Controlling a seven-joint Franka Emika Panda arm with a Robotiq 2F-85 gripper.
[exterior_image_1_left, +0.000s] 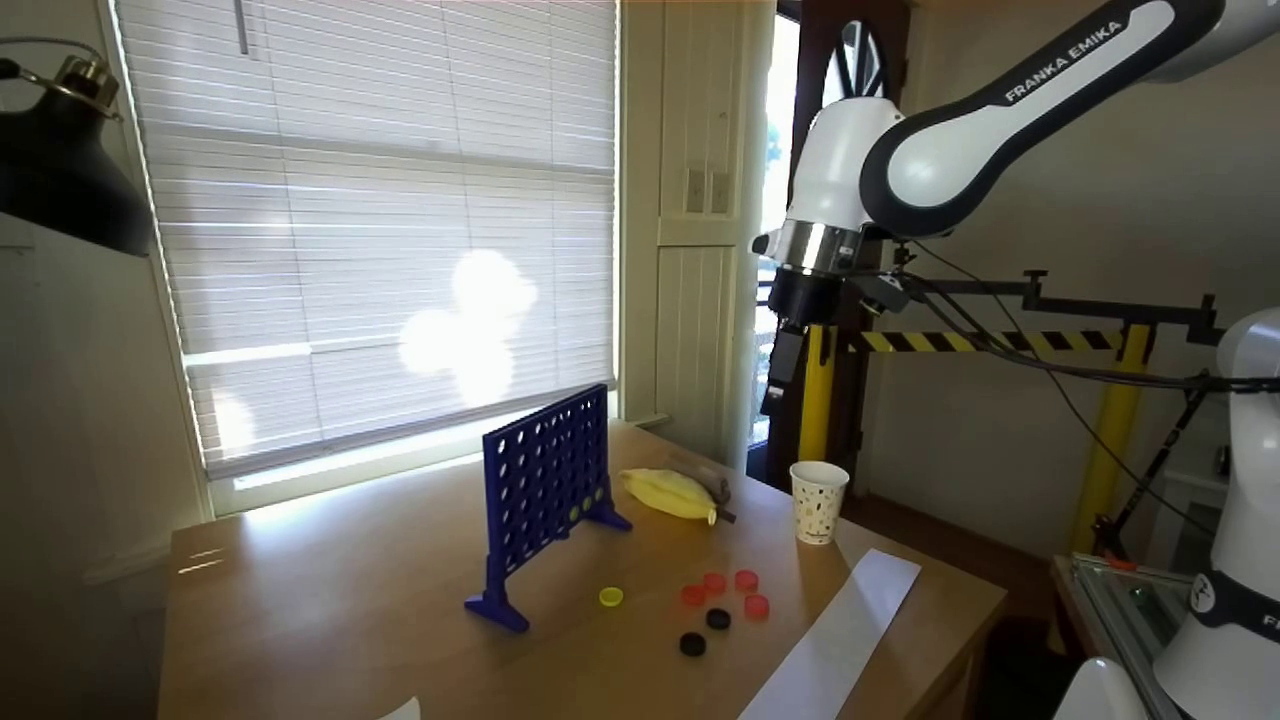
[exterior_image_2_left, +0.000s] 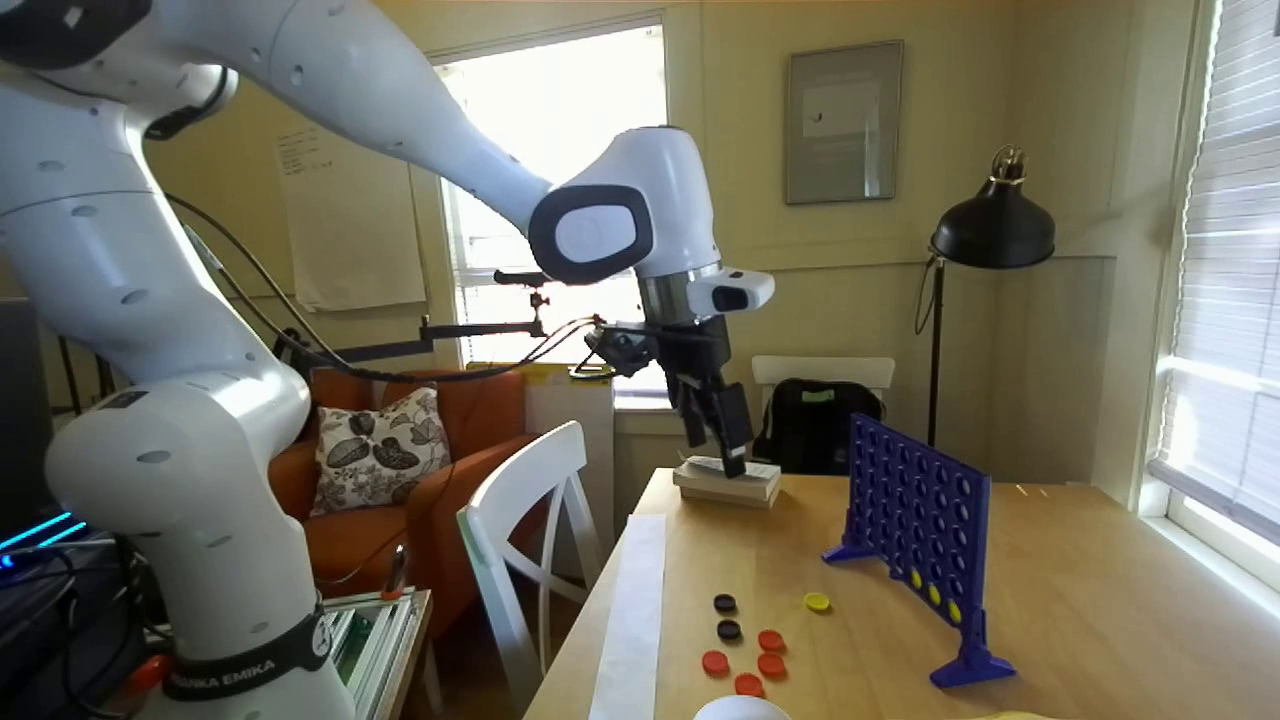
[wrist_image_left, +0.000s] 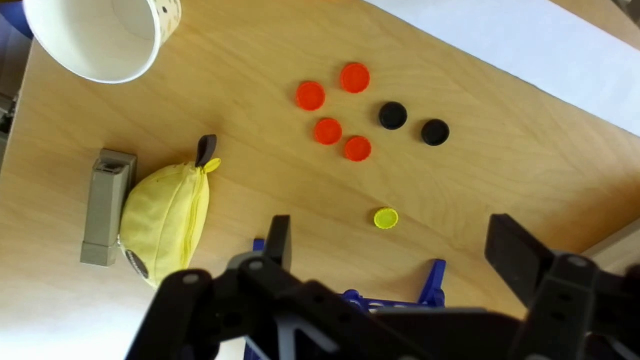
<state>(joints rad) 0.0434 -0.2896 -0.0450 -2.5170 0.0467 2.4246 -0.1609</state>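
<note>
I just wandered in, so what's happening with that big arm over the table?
A robot arm is raised over a table, its pincer open and holding nothing. In the wrist view, a lone yellow disc shows between the jaws, lying near four red discs and two black discs. An upright blue rack stands nearby, with three yellow discs in its bottom row.

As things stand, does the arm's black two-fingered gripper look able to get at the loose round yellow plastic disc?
Probably yes: the gripper hangs open and empty, and nothing covers the yellow disc; the upright blue plastic grid close by might crowd the approach.
</note>
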